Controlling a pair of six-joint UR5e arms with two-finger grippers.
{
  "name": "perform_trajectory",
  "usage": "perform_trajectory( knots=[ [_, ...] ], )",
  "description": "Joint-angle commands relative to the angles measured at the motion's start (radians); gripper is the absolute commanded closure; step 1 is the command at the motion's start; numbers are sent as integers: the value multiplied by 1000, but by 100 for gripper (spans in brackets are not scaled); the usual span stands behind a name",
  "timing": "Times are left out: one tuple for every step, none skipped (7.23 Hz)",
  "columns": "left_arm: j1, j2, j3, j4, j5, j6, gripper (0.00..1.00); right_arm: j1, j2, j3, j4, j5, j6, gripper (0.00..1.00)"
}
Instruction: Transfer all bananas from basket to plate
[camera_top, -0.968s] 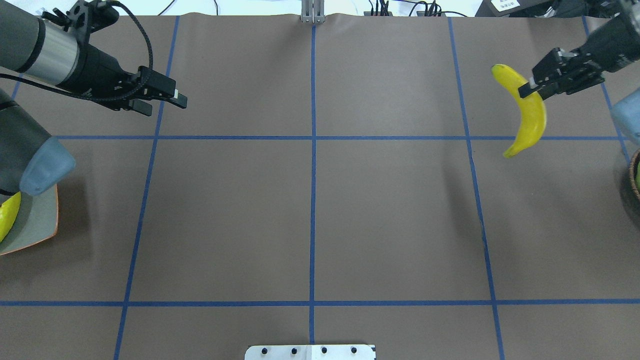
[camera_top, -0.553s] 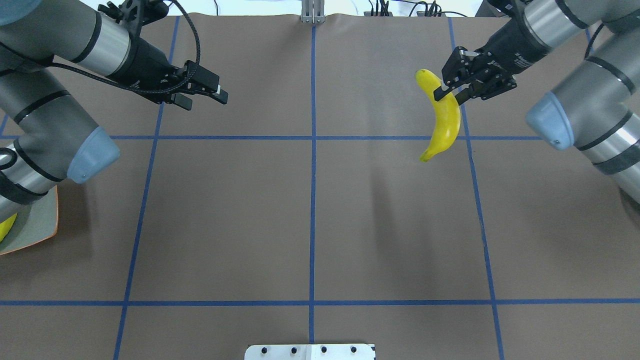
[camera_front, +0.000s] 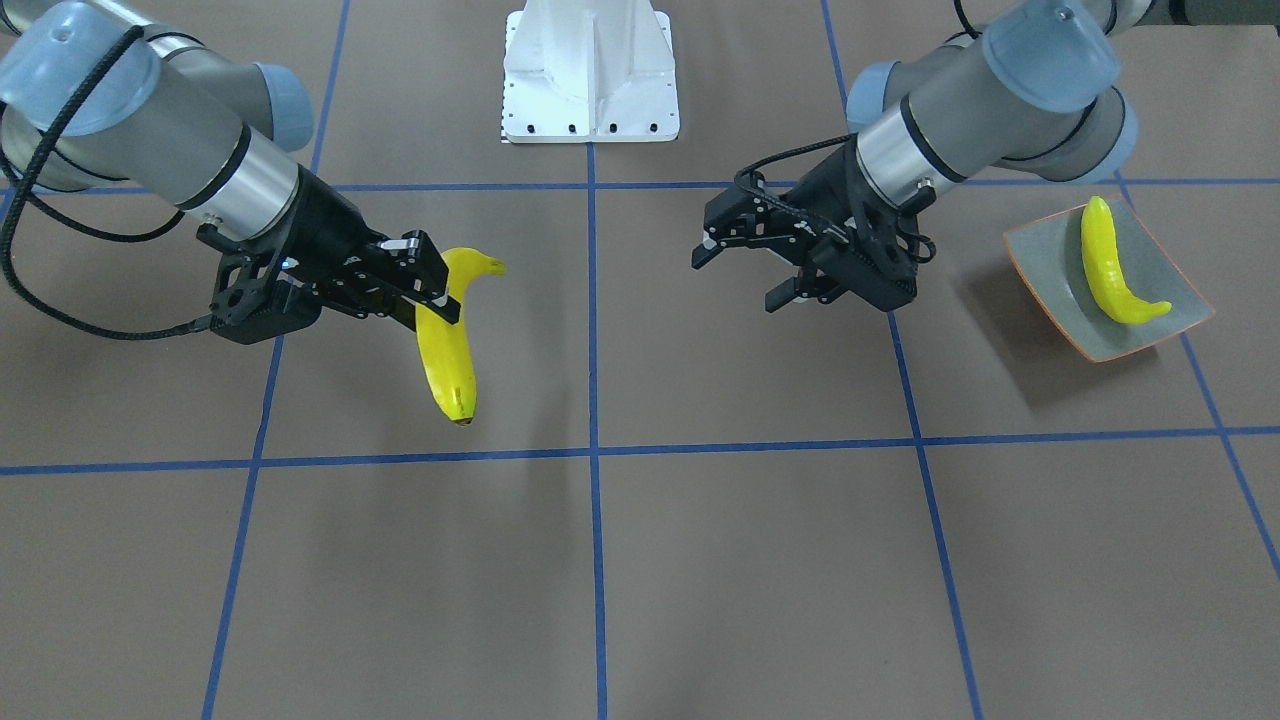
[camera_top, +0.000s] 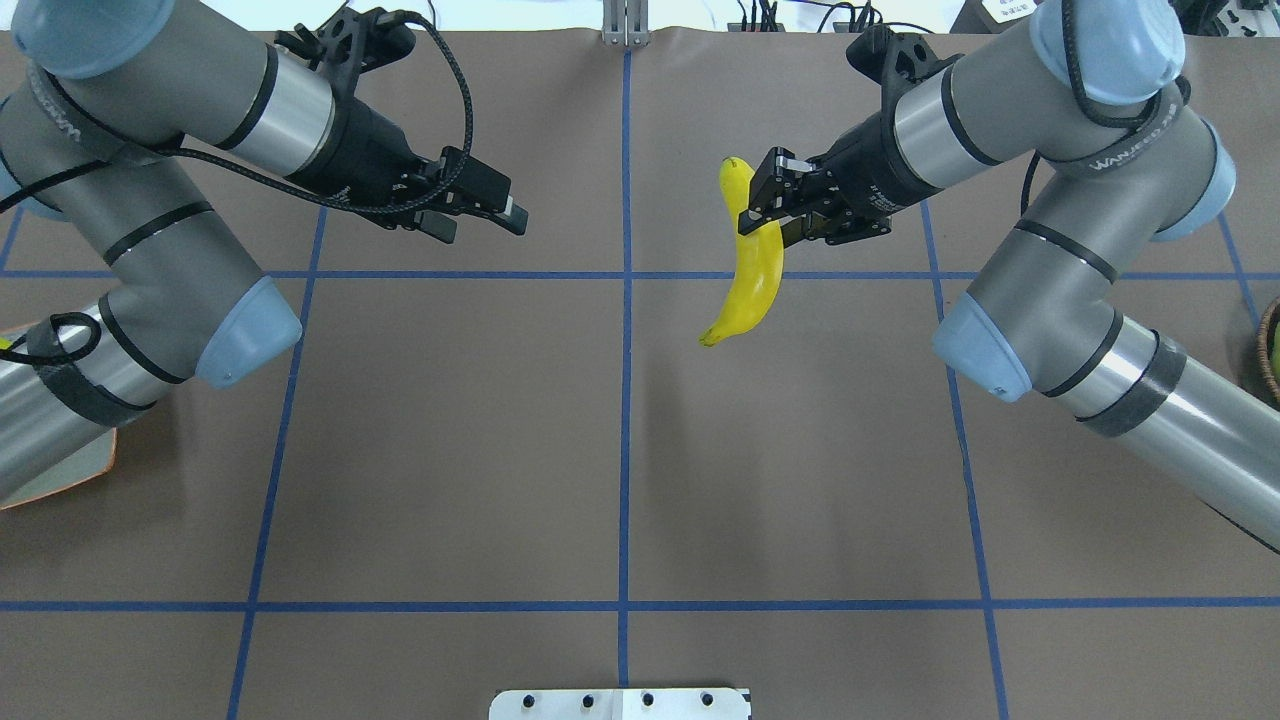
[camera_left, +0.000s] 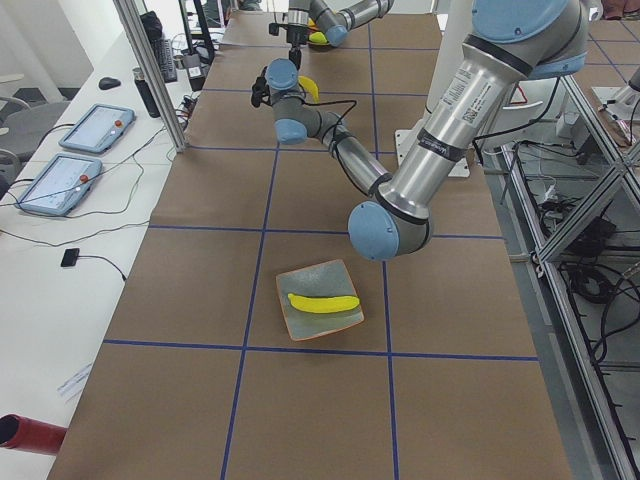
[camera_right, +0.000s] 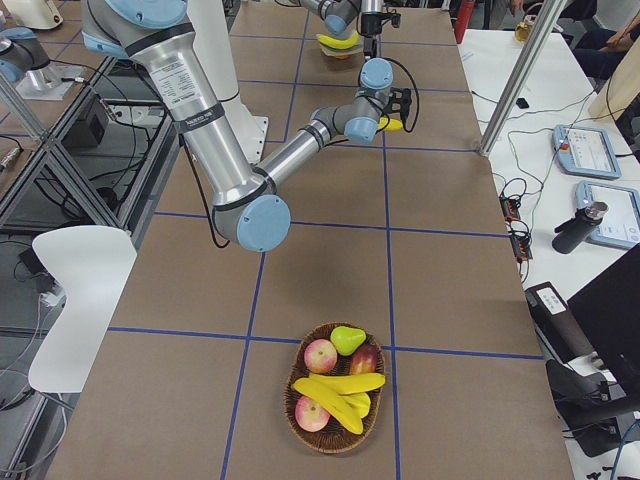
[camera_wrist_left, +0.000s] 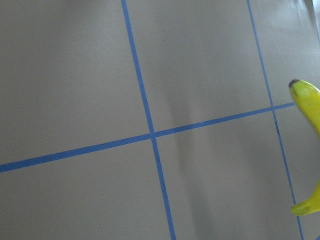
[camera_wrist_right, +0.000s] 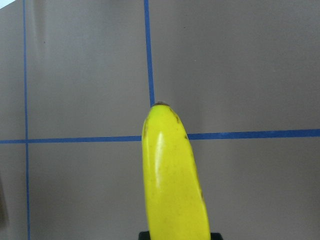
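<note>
Over the table (camera_top: 450, 450), right tool (camera_top: 762, 230) pinching banana (camera_top: 752, 285), left tool (camera_top: 485, 228) spread opposite, second banana (camera_front: 1108, 270) on plate (camera_front: 1050, 265), basket (camera_right: 330, 445) apart

Item count at this station. Bananas: four, being one held banana (camera_top: 750, 280), one plate banana (camera_front: 1112, 262) and, as far as can be made out, two basket bananas (camera_right: 345, 383). Plate (camera_front: 1050, 265): one. Basket (camera_right: 330, 446): one. Red apples (camera_right: 320, 355): three. Green pear (camera_right: 347, 339): one. Arms: two. Grippers: two, a left gripper (camera_front: 733, 283) and a right gripper (camera_top: 762, 228). Tablets (camera_left: 95, 125) on the side bench: two.
</note>
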Motion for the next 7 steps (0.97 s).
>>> perform_trajectory(
  knots=[
    [56, -15, 5, -75, 5, -41, 1, -44, 4, -4, 120, -41, 106, 100],
    [61, -17, 3, -80, 5, -41, 1, -70, 28, -4, 138, -47, 119, 100],
    [70, -17, 3, -98, 5, -43, 1, -102, 51, -3, 148, -99, 161, 100],
    [79, -21, 0, -101, 5, -44, 1, -136, 56, -1, 166, -171, 180, 100],
    [96, -24, 3, -121, 5, -44, 1, -150, 59, -3, 166, -177, 180, 100],
    [103, -24, 3, -134, 5, -44, 1, -161, 76, -6, 163, -181, 185, 100],
    [105, -30, 5, -135, 7, -43, 1, -175, 91, -10, 157, -181, 203, 100]
  ],
)
